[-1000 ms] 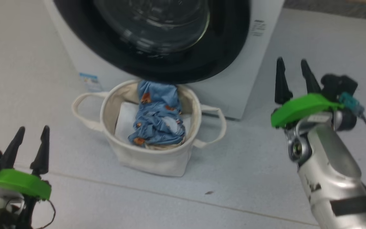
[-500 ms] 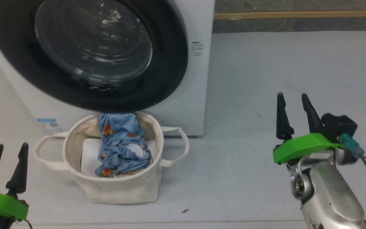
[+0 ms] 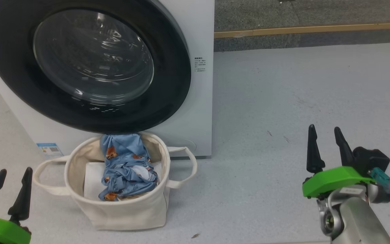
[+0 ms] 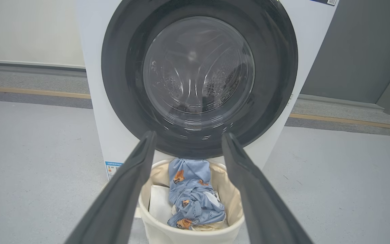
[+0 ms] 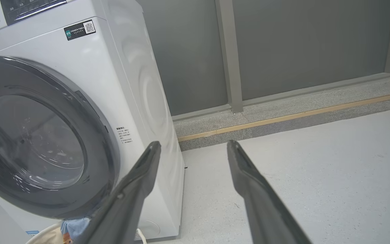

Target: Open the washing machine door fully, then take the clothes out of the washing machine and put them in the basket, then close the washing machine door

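1. Head view: high, angled forward and down onto the washing machine door (image 3: 90, 64), the basket (image 3: 127, 213) and the floor (image 3: 283, 101).
2. Left wrist view: low, squarely facing the door, looking along the left gripper (image 4: 188, 135).
3. Right wrist view: low, oblique to the washing machine (image 5: 113, 67), along the right gripper (image 5: 194, 143).
4. Shared by all: door, basket.

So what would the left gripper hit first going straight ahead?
Probably the round, glossy black-rimmed washing machine door, at its lower rim just above the cream canvas basket; depth is unclear.
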Robot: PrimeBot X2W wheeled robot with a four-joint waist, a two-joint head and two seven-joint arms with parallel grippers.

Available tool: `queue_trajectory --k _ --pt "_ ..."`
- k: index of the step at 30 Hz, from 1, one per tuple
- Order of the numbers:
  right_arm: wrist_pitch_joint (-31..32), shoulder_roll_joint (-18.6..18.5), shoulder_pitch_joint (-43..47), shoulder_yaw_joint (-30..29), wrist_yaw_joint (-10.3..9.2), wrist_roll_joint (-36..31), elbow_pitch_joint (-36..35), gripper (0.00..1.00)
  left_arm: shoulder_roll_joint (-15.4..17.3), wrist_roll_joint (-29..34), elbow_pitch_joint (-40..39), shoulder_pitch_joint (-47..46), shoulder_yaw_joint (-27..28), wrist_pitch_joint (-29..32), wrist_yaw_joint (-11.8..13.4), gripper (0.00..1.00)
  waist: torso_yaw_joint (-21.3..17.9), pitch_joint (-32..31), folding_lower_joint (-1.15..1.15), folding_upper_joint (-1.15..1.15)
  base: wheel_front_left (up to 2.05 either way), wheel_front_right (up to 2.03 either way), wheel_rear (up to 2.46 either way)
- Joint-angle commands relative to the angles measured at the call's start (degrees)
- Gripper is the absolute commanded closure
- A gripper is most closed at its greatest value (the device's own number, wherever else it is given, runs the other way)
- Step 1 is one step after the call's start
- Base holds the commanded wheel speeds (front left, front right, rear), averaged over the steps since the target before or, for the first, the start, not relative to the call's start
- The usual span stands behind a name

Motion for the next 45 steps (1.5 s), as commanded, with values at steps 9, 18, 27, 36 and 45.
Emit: queue_trajectory --k 9,18,27,36,45 --pt "-0.5 0.1 -0.4 -0.7 -0.01 -2.7 -2.1 0.00 2.1 0.8 -1.0 -3.4 2.6 -0.7 -0.2 0.00 0.9 0.3 0.01 0.00 0.00 0.00 0.00" --pt "-0.5 0.4 -0.2 -1.2 -0.01 -2.9 -2.2 0.00 1.5 1.1 -0.3 -3.9 1.5 -0.7 -0.3 0.00 0.8 0.8 0.01 0.00 0.00 0.00 0.00" --pt "-0.5 0.6 -0.1 -1.1 -0.01 -2.9 -2.3 0.00 0.7 1.7 0.1 -4.2 1.8 -0.8 -0.3 0.00 1.0 0.9 0.01 0.00 0.00 0.00 0.00" --pt "-0.5 0.7 -0.1 -0.5 -0.01 -2.9 -2.0 0.00 -0.1 2.5 0.2 -4.0 2.3 -0.8 -0.3 0.00 1.5 0.9 0.01 0.00 0.00 0.00 0.00" --pt "-0.5 0.7 0.1 -0.5 -0.01 -3.0 -1.9 0.00 -0.3 2.7 0.6 -4.5 1.7 -0.8 -0.3 0.00 2.2 0.9 0.01 0.00 0.00 0.00 0.00"
